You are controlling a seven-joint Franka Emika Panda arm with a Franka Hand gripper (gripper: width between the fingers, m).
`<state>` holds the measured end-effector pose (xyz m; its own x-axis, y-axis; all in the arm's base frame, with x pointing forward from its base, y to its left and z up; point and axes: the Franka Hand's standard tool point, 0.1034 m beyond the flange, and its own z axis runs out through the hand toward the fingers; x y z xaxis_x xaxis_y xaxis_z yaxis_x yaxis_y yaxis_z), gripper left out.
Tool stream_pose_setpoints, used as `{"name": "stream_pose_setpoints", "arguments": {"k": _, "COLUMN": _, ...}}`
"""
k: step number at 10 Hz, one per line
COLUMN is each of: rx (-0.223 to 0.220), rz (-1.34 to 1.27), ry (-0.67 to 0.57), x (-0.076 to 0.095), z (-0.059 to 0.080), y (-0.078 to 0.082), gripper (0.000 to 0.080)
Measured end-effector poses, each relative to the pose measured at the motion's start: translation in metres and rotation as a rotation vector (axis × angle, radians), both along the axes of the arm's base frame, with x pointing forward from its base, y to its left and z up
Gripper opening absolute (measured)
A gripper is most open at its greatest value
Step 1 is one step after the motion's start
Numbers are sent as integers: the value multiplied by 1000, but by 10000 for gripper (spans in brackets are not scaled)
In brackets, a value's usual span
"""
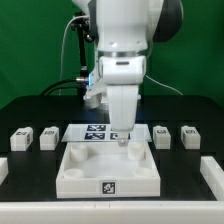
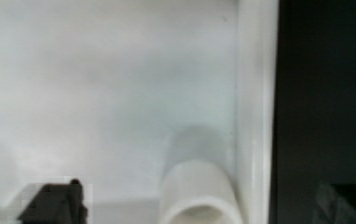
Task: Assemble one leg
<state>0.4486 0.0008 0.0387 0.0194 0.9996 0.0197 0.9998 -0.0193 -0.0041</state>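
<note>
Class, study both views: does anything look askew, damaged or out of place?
Nothing stands out. The open gripper hangs over the tray-like part; the legs lie in tidy pairs either side of it, the marker board flat behind.

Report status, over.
Gripper open, empty, low over the tray. Four legs loose, two either side of the tray, none picked. Nothing seen blocking them.

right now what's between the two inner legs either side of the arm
In the exterior view, the marker board and the gripper, jaws open, lie between that view's inner left leg and inner right leg.
</note>
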Motion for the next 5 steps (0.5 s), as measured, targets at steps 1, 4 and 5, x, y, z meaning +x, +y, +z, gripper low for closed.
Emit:
{"name": "stream_pose_setpoints", "arguments": {"k": 1, "rx": 7, "rz": -12, "ry": -15, "x": -2, "z": -12, "y": -3, "gripper": 650}}
{"name": "stream_pose_setpoints", "arguments": {"k": 4, "rx": 17, "rz": -33, "ry": -15, "x": -7, "z": -31, "y": -6, "gripper": 650}}
{"name": "stream_pose_setpoints", "arguments": {"k": 5, "rx": 17, "rz": -34, "ry": -14, "x": -7, "z": -31, "y": -7, "gripper": 650}}
